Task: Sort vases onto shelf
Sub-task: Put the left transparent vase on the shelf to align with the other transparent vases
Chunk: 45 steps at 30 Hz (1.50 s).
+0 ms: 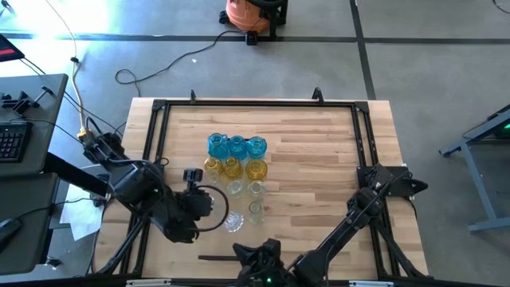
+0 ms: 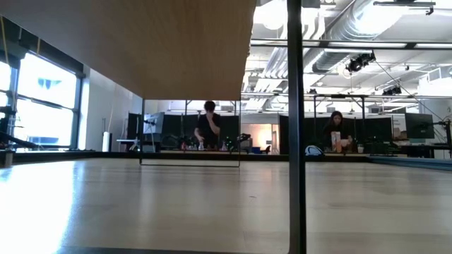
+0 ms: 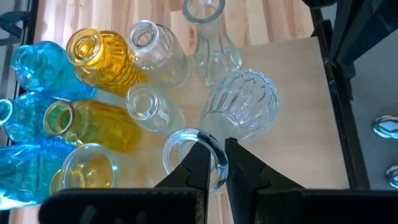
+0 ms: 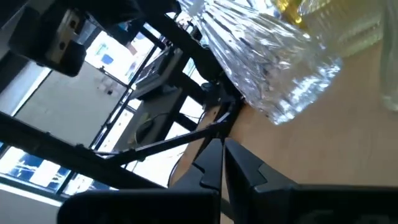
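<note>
Several vases stand grouped mid-table: blue ones in the far row, yellow ones in front of them, clear ones nearest. My left gripper is shut on a ribbed clear vase at the near side of the group, over the pale shelf panel. My right gripper is shut and reaches in from the table's near edge. It points at the ribbed clear vase's base, a little short of it. My left gripper holds the ribbed clear vase by the rim of its mouth. One finger is inside the mouth and the other outside the neck. The fingers slant down from the table's left. The vase is tilted, body away from the gripper; whether its base rests on the panel cannot be told.
A black frame runs around the tabletop, with rails along its left and right sides. In the low view a wood panel hangs overhead, a dark post stands upright, and people sit far behind.
</note>
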Each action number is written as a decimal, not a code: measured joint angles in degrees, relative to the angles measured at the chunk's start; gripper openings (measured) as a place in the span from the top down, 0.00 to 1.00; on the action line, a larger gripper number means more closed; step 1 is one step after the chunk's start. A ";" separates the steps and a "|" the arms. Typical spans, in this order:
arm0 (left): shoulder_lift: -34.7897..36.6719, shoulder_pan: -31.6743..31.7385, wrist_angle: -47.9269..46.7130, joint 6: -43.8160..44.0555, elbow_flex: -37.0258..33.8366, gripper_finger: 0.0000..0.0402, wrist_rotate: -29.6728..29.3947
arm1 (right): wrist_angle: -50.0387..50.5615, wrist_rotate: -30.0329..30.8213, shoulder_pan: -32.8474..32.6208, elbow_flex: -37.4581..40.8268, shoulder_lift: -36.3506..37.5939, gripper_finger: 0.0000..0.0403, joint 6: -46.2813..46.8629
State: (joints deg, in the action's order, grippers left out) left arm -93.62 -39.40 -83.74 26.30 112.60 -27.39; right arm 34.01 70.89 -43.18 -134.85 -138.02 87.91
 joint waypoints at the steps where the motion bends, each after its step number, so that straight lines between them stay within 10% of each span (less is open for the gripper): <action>1: -0.34 0.00 0.04 0.00 0.00 0.95 -0.18 | 0.08 -0.07 0.15 0.00 -0.02 1.00 0.05; 14: -2.21 0.00 0.05 0.04 0.00 0.95 0.63 | 12.85 -12.30 3.88 -0.04 -0.07 1.00 8.01; 45: -4.41 3.28 4.40 -4.55 -0.05 0.94 8.53 | 15.88 -15.72 4.24 -0.04 -0.07 1.00 9.78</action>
State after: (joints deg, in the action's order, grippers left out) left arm -98.03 -36.12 -79.34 21.76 112.54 -18.86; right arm 49.89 55.17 -38.94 -134.89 -138.08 97.69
